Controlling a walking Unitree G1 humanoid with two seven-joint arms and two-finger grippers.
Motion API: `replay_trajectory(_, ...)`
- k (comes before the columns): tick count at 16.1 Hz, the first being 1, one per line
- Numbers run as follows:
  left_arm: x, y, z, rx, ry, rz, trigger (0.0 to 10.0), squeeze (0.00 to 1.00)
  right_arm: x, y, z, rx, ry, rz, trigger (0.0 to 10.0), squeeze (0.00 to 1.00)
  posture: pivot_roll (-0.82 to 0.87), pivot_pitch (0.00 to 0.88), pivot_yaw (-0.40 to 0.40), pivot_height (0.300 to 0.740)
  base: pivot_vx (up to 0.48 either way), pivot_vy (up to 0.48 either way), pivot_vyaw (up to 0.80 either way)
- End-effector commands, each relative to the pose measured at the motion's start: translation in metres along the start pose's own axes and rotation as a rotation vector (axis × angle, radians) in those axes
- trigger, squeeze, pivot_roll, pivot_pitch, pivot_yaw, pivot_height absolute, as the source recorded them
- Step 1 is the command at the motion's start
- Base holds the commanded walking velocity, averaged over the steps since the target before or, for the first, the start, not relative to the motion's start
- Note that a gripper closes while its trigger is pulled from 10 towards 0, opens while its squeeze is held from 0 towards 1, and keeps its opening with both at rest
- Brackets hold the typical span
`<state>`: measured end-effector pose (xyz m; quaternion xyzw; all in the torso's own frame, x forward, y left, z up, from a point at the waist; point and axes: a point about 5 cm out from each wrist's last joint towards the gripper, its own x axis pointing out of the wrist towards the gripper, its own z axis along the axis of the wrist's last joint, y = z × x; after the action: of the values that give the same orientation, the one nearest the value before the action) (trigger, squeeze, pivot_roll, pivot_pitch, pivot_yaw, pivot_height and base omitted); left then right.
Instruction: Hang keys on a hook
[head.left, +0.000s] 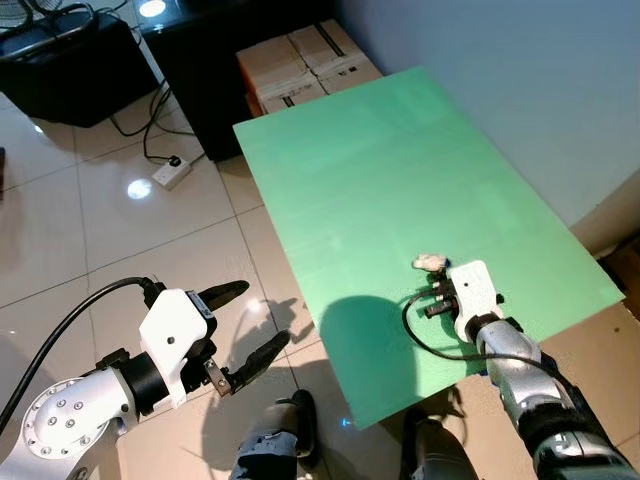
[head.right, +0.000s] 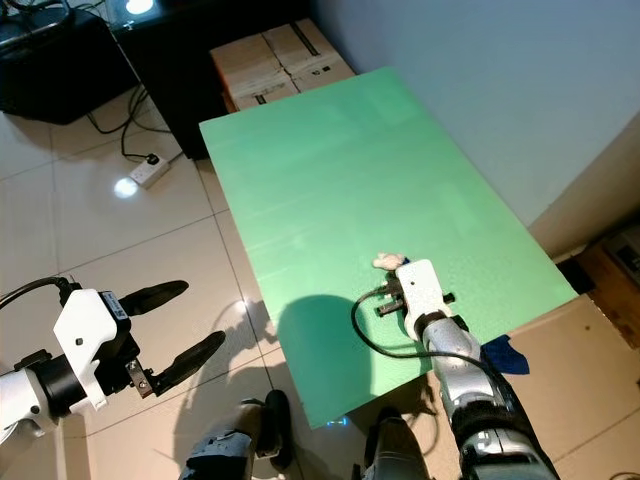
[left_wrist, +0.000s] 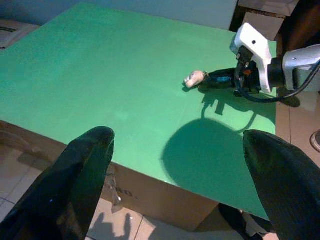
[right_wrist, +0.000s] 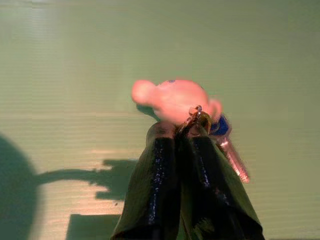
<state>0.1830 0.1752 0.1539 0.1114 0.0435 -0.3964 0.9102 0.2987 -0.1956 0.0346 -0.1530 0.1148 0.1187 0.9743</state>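
Currently right claw (right_wrist: 182, 132) pinches the keys (right_wrist: 220, 127) by their ring, apparently just above the green worktop (head.left: 380, 190); lift straight, keeping pinch firm; left claw (head.left: 240, 330) open, off the worktop's edge.

Home room, glossy tiled floor (head.left: 120, 240), power strip (head.left: 172, 172) (plugged in)

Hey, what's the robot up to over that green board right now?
The right claw is shut on a set of keys with a pale pink charm, low over the green board that lies on cardboard boxes. The ring sits pinched between its fingertips, with a key sticking out to one side. The left claw hangs open over the tiled floor beside the board, holding nothing. No hook can be made out from these angles.
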Motion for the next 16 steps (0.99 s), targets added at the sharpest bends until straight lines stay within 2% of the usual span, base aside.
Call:
replay_trajectory(1, -0.002, 0.000, -0.005, -0.005, 0.018, 0.001, 10.0, 0.00, -0.002, 0.001, 0.002, -0.024, -0.020, -0.025, 0.0, 0.00, 0.15, 0.211, 0.126, 0.740, 0.000, 0.000, 0.00)
replay_trajectory(3, 0.001, 0.002, -0.008, -0.003, 0.009, 0.037, 10.0, 0.00, -0.007, -0.004, 0.014, -0.022, -0.084, -0.081, 0.0, 0.00, 0.13, 0.178, 0.111, 0.740, 0.000, 0.000, 0.00)
replay_trajectory(5, 0.007, 0.007, -0.013, 0.035, 0.000, 0.118, 10.0, 0.00, -0.012, -0.008, 0.033, -0.031, -0.175, -0.129, 0.0, 0.00, 0.10, 0.151, 0.098, 0.740, 0.000, 0.000, 0.00)
replay_trajectory(6, 0.012, 0.016, -0.013, 0.028, -0.052, 0.220, 10.0, 0.00, -0.018, -0.007, 0.054, -0.046, -0.256, -0.141, 0.0, 0.00, 0.05, 0.110, 0.079, 0.740, 0.000, 0.000, 0.00)
replay_trajectory(8, 0.016, 0.027, -0.012, 0.009, -0.111, 0.338, 10.0, 0.00, -0.025, -0.004, 0.074, -0.042, -0.327, -0.146, 0.0, 0.00, 0.02, 0.073, 0.064, 0.740, 0.000, 0.000, 0.00)
replay_trajectory(10, 0.021, 0.035, -0.009, -0.055, -0.202, 0.458, 10.0, 0.00, -0.038, 0.005, 0.106, 0.037, -0.449, -0.139, 0.0, 0.00, -0.03, 0.027, 0.054, 0.740, 0.000, 0.000, 0.00)
replay_trajectory(11, 0.024, 0.037, -0.008, -0.085, -0.236, 0.500, 10.0, 0.00, -0.044, 0.011, 0.121, 0.055, -0.484, -0.125, 9.3, 0.00, -0.04, 0.005, 0.051, 0.740, 0.000, 0.000, 0.00)
replay_trajectory(12, 0.028, 0.038, -0.008, -0.100, -0.256, 0.521, 10.0, 0.00, -0.046, 0.019, 0.132, 0.047, -0.501, -0.091, 10.0, 0.00, -0.05, 0.000, 0.043, 0.740, 0.000, 0.000, 0.00)
replay_trajectory(13, 0.034, 0.038, -0.006, -0.104, -0.275, 0.538, 10.0, 0.00, -0.045, 0.028, 0.139, 0.039, -0.500, -0.041, 10.0, 0.00, -0.06, 0.000, 0.035, 0.740, 0.000, 0.000, 0.80)
replay_trajectory(15, 0.038, 0.039, -0.004, -0.107, -0.297, 0.560, 10.0, 0.00, -0.043, 0.037, 0.145, 0.032, -0.507, -0.006, 10.0, 0.00, -0.06, 0.000, 0.030, 0.740, 0.000, 0.000, 0.80)
replay_trajectory(16, 0.043, 0.040, -0.001, -0.103, -0.311, 0.596, 10.0, 0.00, -0.042, 0.047, 0.147, 0.025, -0.496, 0.045, 10.0, 0.00, -0.05, 0.000, 0.019, 0.740, 0.000, 0.000, 0.80)
